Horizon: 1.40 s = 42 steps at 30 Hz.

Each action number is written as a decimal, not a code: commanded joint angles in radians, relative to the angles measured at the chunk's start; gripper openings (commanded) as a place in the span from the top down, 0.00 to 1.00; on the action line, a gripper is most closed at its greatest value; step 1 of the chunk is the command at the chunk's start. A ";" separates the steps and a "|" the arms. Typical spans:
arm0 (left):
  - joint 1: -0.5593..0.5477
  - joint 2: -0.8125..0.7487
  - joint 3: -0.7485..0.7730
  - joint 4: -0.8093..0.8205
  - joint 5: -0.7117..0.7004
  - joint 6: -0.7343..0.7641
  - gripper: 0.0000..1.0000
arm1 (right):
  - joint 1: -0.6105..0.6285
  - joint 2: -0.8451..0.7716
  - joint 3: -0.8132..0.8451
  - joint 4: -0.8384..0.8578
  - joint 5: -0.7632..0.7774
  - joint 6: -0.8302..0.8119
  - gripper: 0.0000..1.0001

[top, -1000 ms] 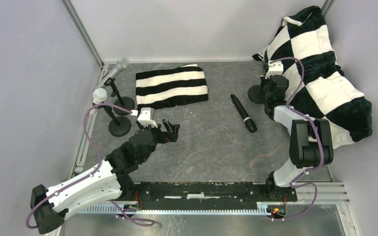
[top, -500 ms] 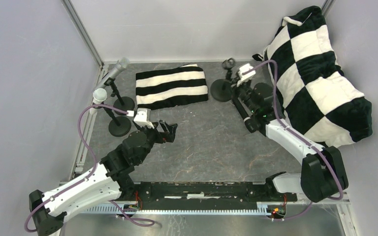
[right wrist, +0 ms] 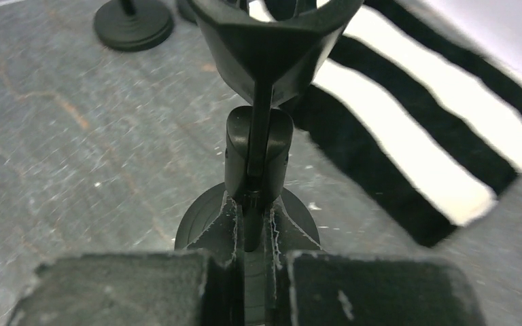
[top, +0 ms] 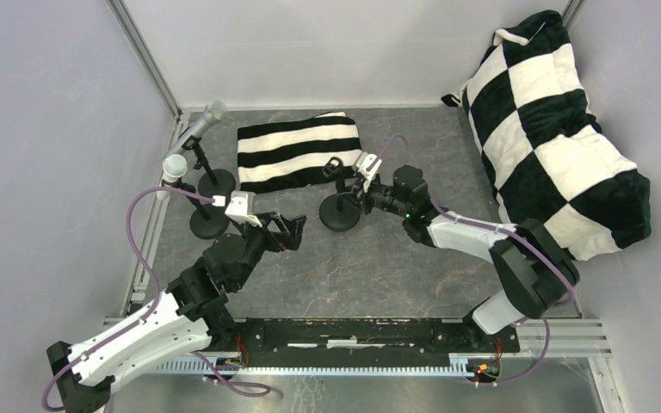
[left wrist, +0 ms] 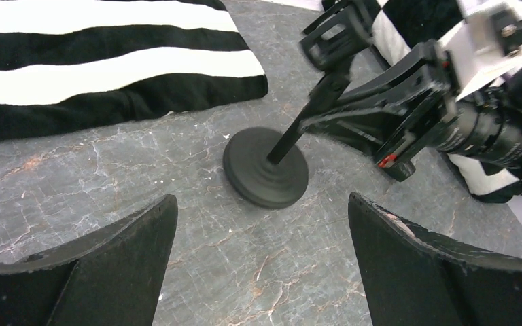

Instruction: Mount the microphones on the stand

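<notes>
Noted right tool (right wrist: 251, 212) clamped on slim stem of empty microphone stand (top: 341, 212) mid-surface, left tool (top: 294, 232) gaping near it; judged stand rigid, bottom-heavy, best held low on stem; silver-grey microphone (top: 206, 120) and white microphone (top: 173, 166) already clipped up near far-left corner.

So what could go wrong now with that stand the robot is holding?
The right pincer grips the stand only by its thin stem. It might slip, or tip over when let go. The open left pincer sits close by, so the two arms might bump. The striped cloth lies just behind; the base could ride onto it and wobble.
</notes>
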 commanded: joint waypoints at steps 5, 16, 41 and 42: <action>-0.003 -0.021 -0.001 -0.027 -0.003 0.041 0.00 | 0.060 0.141 0.075 0.262 -0.139 -0.015 1.00; -0.003 -0.064 -0.022 -0.056 -0.023 0.028 0.00 | 0.064 0.135 -0.030 0.281 -0.078 -0.058 0.50; 0.202 0.132 0.108 -0.048 0.255 0.020 0.00 | -0.255 -0.227 0.050 -0.695 0.439 0.138 0.35; 0.242 0.143 0.107 -0.046 0.308 0.012 0.00 | -0.277 -0.211 0.068 -0.730 0.429 0.126 0.35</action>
